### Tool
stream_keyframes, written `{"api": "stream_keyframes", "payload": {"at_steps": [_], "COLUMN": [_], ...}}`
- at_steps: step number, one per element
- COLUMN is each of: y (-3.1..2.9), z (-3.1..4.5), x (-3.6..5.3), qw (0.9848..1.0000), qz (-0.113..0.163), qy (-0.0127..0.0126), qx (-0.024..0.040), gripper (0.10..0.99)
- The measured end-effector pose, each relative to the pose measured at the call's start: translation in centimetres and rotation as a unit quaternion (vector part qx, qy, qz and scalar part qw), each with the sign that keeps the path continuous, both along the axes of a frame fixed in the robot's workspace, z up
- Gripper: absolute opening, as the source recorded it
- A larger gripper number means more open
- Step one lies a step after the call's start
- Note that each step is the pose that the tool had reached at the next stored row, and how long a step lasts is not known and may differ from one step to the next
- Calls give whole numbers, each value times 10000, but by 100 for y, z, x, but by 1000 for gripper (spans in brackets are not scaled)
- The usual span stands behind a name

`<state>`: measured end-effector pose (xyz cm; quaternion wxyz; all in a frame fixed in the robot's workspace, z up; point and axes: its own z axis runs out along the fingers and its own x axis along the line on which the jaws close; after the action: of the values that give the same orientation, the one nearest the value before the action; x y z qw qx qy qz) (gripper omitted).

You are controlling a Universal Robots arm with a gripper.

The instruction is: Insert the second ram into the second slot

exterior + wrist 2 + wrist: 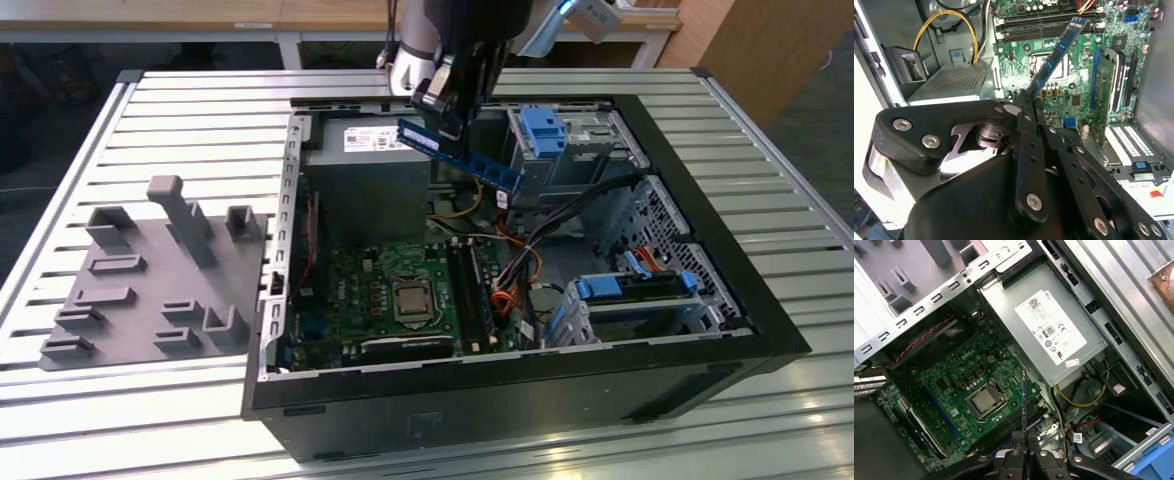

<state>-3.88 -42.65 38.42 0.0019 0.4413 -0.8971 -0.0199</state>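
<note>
Exterior view: the gripper [445,125] hangs above the open computer case [534,420]. Its fingers are clamped around the middle of the second ram [483,166], which slopes downward out of them, clear of the motherboard [387,290].

Second wrist view: the second ram [1056,55] projects beyond the fingertips [1026,107], pointing toward the memory slots [1049,22].

First wrist view: the second ram [1024,400] appears edge-on, pinched between both fingers [1013,456].

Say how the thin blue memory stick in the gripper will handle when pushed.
Probably stiff: the thin blue circuit-board stick juts straight from the black gripper without sagging. Likely light, since a grip near its middle carries it. Possibly fragile: it looks thin edge-on.
</note>
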Motion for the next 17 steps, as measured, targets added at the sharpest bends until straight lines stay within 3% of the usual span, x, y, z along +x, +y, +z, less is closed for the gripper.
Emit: {"api": "stream_keyframes", "payload": {"at_steps": [17], "y": [-4], "z": [-1], "x": [-1], "qw": [9994], "qz": [-359], "qy": [0], "qx": [-1], "gripper": [133]}}
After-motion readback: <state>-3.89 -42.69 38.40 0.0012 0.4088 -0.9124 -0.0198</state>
